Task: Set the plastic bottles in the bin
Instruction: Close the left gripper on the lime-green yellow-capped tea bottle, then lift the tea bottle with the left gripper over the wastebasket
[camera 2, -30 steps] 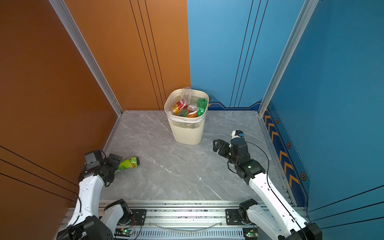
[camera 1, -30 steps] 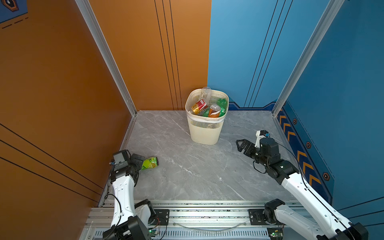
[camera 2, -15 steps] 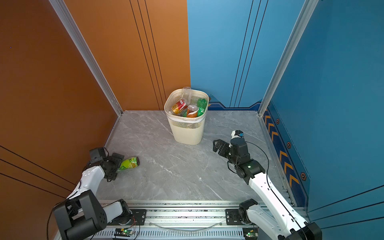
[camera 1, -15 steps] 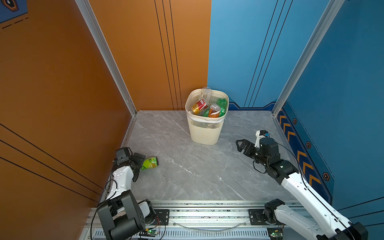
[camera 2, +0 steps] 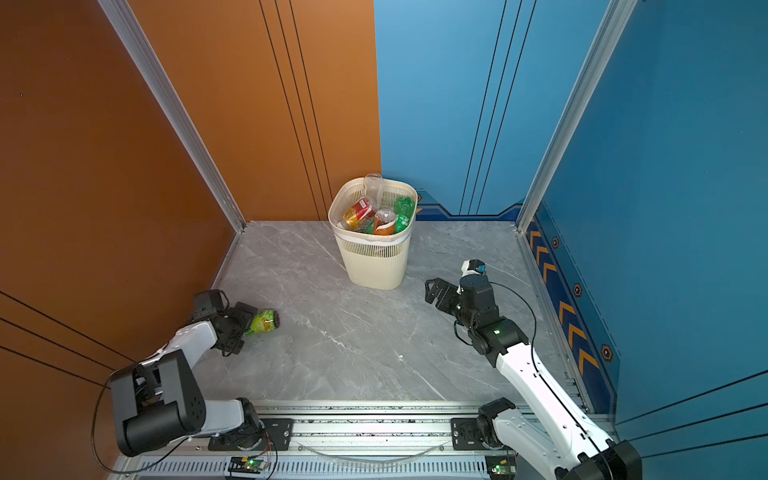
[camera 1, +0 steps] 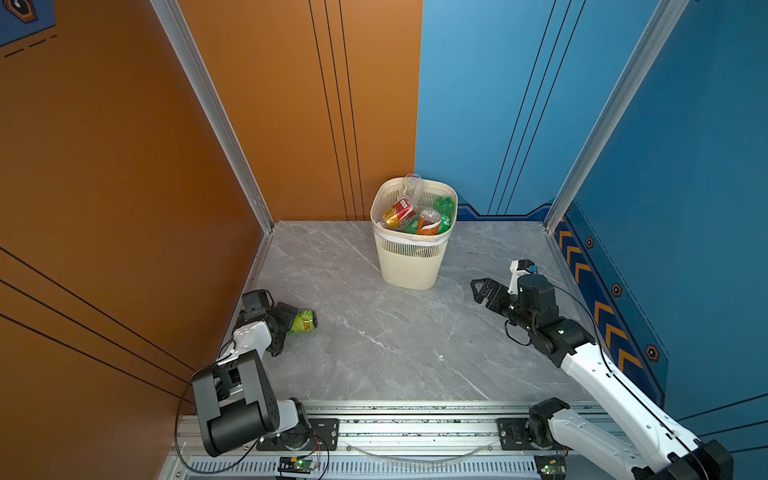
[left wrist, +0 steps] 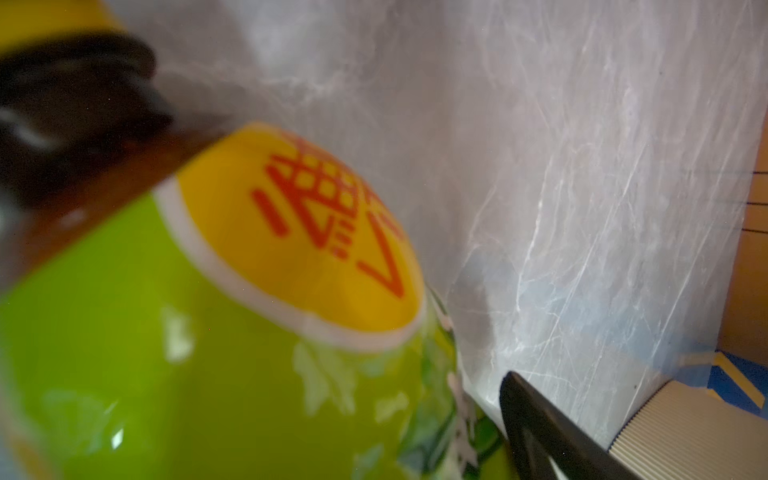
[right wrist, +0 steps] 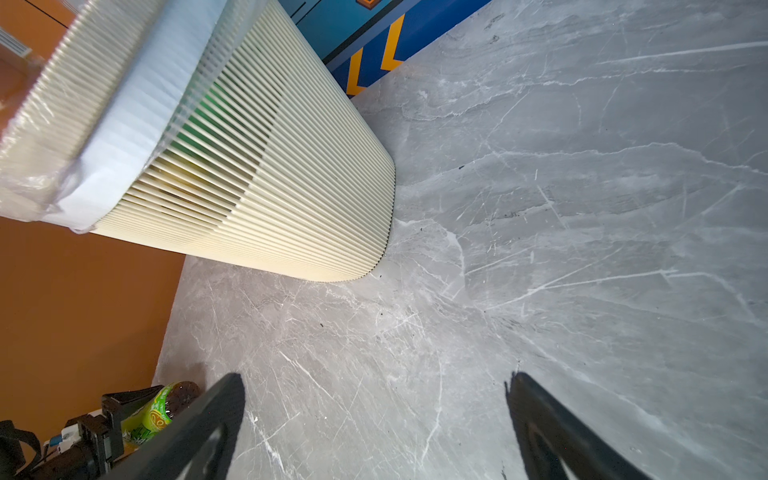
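The yellow-green labelled plastic bottle (camera 1: 303, 322) lies on its side on the grey marble tabletop (camera 1: 374, 353) by the orange wall, unmoved. The left end effector (camera 1: 292, 321) has sunk lower and now straddles it. I cannot tell whether it pinches yet. The full cream slatted bin (camera 1: 409, 266) stands well apart. The right end effector (camera 1: 480, 288) stays wide and empty.

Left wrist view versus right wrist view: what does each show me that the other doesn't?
Left wrist only: the yellow-green labelled bottle close up, with red print on its yellow patch. Right wrist only: the open, empty right gripper and the liner on the bin. Both: that bottle, the bin's ribbed wall, the grey floor.
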Robot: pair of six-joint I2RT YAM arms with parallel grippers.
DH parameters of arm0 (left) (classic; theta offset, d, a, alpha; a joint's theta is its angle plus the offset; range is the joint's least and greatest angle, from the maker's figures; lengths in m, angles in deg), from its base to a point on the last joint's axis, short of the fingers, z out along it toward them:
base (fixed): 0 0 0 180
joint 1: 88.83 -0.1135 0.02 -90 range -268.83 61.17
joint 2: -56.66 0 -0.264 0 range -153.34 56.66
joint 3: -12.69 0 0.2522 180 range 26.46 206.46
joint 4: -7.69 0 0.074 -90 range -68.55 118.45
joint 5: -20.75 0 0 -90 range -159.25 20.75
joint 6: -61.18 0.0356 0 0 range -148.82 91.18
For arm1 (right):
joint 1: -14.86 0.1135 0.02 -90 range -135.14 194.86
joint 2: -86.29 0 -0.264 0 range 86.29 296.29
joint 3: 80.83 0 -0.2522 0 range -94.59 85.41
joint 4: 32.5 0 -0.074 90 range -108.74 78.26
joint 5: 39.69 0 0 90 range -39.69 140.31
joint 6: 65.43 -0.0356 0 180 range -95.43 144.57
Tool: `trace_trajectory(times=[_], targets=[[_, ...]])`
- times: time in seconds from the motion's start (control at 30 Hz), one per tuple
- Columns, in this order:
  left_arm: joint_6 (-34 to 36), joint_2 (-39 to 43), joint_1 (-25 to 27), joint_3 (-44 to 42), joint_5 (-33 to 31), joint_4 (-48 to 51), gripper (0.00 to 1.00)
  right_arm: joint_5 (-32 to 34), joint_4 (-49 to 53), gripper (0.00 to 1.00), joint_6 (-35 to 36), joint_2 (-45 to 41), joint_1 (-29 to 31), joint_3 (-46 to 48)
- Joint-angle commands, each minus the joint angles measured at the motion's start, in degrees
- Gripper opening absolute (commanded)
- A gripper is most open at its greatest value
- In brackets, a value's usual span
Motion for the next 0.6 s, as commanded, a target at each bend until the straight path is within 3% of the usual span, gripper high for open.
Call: trace_trajectory(times=[0.0,0.03,0.1,0.33,0.57], targets=[[0.1,-1.5,1.5,0.5,1.8,-0.9,0.88,0.5,-0.6,1.0,0.8,-0.2,-0.1,-0.1],[0.2,-1.6,1.8,0.3,2.1,-1.2,0.8,0.5,-0.9,1.0,0.6,-0.2,-0.1,0.1],[0.2,-1.9,2.2,-0.1,2.7,-2.2,0.73,0.5,-0.6,1.0,0.6,-0.2,-0.1,-0.1],[0.7,-0.9,4.0,-0.5,5.3,-2.5,0.54,0.7,-0.2,1.0,0.4,-1.0,-0.1,0.1],[1.8,5.7,8.9,4.0,5.3,1.0,0.49,0.8,0.2,1.0,0.1,-1.7,-0.1,0.2]])
